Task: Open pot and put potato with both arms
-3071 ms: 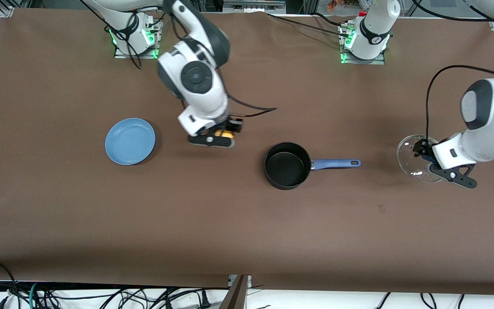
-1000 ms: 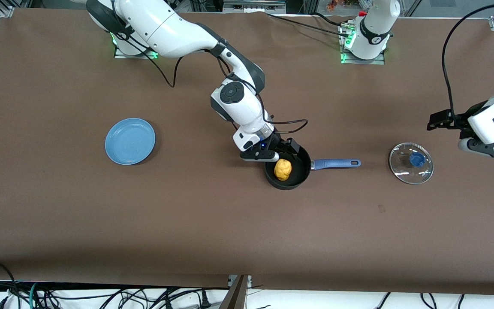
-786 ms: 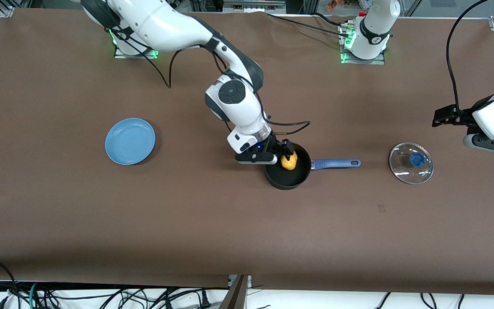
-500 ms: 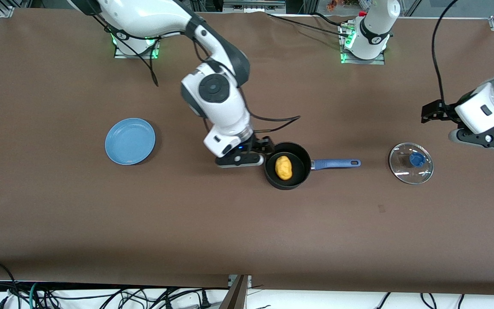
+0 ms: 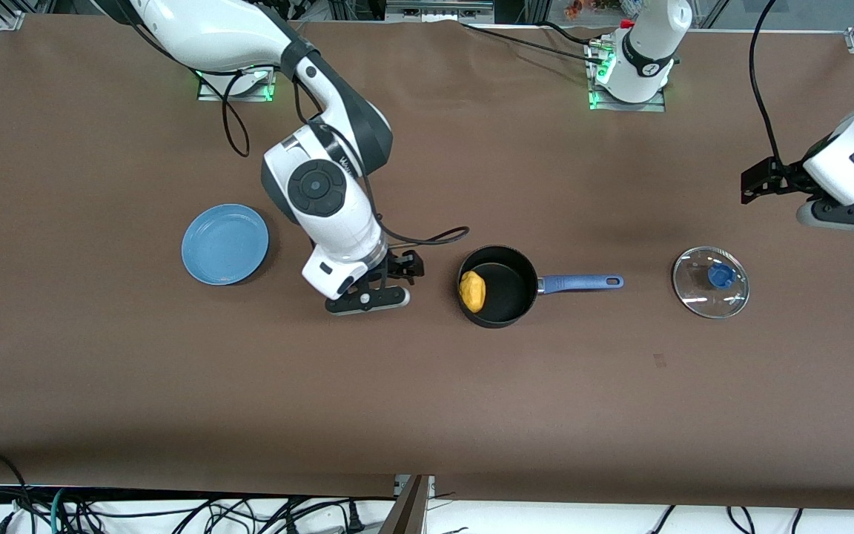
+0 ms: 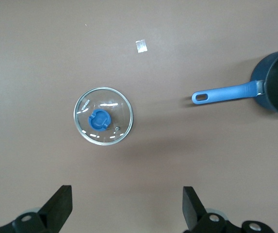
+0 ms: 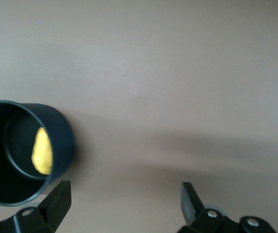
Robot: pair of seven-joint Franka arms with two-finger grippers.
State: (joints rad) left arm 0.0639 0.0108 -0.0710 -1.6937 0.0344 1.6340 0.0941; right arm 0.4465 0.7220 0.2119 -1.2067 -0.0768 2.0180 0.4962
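The black pot (image 5: 514, 288) stands open mid-table, its blue handle (image 5: 580, 282) pointing toward the left arm's end. The yellow potato (image 5: 472, 291) lies inside it against the wall. The glass lid (image 5: 696, 290) with its blue knob lies flat on the table past the handle's tip. My right gripper (image 5: 402, 268) is open and empty, over bare table between the plate and the pot; its wrist view shows the pot (image 7: 61, 141) and potato (image 7: 42, 151). My left gripper (image 5: 760, 183) is open and empty, raised above the table beside the lid (image 6: 114, 109).
A light-blue plate (image 5: 224, 244) lies toward the right arm's end of the table. A small mark (image 5: 660, 361) is on the brown cloth nearer the front camera than the lid. Cables run along the front edge.
The right gripper brought the potato over the pot, let it go inside, and drew back toward the plate. The left gripper set the lid on the table, let go and rose.
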